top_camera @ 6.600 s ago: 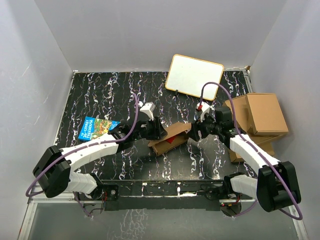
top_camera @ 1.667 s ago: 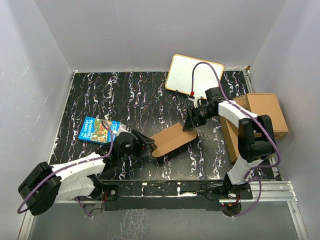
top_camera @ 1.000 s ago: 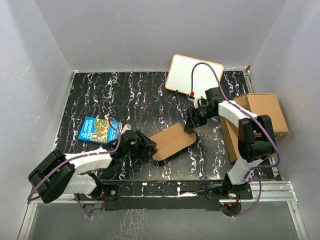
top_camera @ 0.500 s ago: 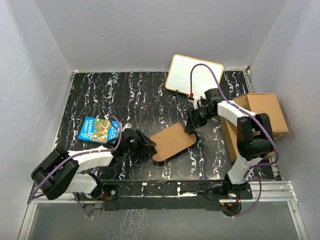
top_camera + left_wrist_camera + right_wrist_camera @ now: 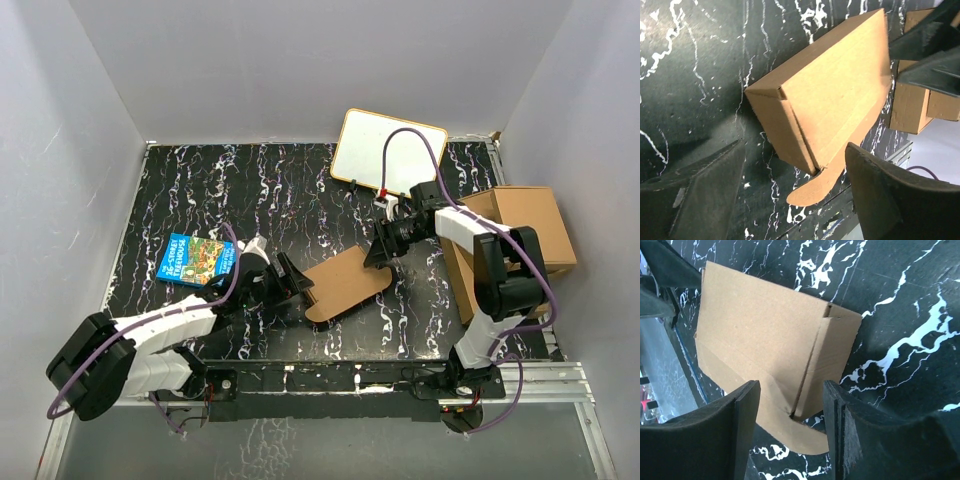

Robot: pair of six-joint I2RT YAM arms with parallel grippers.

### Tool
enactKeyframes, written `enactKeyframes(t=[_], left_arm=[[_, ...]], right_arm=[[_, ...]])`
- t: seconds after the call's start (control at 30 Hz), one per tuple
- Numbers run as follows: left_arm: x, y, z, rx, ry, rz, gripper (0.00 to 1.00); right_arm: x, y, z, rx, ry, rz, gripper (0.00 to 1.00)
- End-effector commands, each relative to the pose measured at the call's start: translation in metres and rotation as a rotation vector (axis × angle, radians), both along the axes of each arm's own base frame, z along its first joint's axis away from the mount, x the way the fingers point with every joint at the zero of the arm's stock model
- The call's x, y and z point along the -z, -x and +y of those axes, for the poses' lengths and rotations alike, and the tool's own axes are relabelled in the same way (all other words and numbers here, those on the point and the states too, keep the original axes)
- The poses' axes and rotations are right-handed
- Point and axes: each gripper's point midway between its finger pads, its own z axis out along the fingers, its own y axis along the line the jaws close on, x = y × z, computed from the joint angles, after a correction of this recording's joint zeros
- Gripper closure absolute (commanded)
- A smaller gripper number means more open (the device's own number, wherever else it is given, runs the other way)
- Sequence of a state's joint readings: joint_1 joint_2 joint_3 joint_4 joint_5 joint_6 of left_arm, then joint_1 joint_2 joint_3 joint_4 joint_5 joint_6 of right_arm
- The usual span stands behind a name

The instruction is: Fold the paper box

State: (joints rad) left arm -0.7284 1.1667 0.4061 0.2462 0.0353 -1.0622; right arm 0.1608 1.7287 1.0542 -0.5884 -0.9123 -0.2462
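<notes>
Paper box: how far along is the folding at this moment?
Done: the paper box is formed, walls up and lid down. In hand: nothing is gripped; the left gripper and right gripper sit open at opposite ends of it. Left: the rounded flap sticks out flat along one long edge and probably needs tucking in.

My left gripper is spread wide, with its two dark fingers low in the frame. Between and beyond them the brown paper box lies on the black, white-veined table. A rounded flap sticks out at its near edge.
</notes>
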Motion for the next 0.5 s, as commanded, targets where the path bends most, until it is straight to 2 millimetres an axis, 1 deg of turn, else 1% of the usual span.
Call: enactKeyframes(t=[0.0, 0.1, 0.17, 0.37, 0.47], left_arm=[[-0.020, -0.009, -0.006, 0.044, 0.045, -0.123, 0.18], [-0.018, -0.009, -0.007, 0.033, 0.094, -0.110, 0.16], [-0.017, -0.008, -0.008, 0.031, 0.124, -0.098, 0.16], [-0.012, -0.009, -0.008, 0.008, 0.160, -0.061, 0.15], [-0.009, -0.007, -0.009, -0.003, 0.197, -0.049, 0.15]], right_arm=[[0.000, -0.025, -0.001, 0.030, -0.047, -0.018, 0.44], [0.007, -0.023, -0.002, 0.037, -0.066, 0.017, 0.47], [0.012, -0.020, -0.002, 0.034, -0.074, 0.040, 0.54], [0.018, -0.019, -0.005, 0.046, -0.085, 0.072, 0.64], [0.022, -0.019, -0.006, 0.056, -0.091, 0.096, 0.65]])
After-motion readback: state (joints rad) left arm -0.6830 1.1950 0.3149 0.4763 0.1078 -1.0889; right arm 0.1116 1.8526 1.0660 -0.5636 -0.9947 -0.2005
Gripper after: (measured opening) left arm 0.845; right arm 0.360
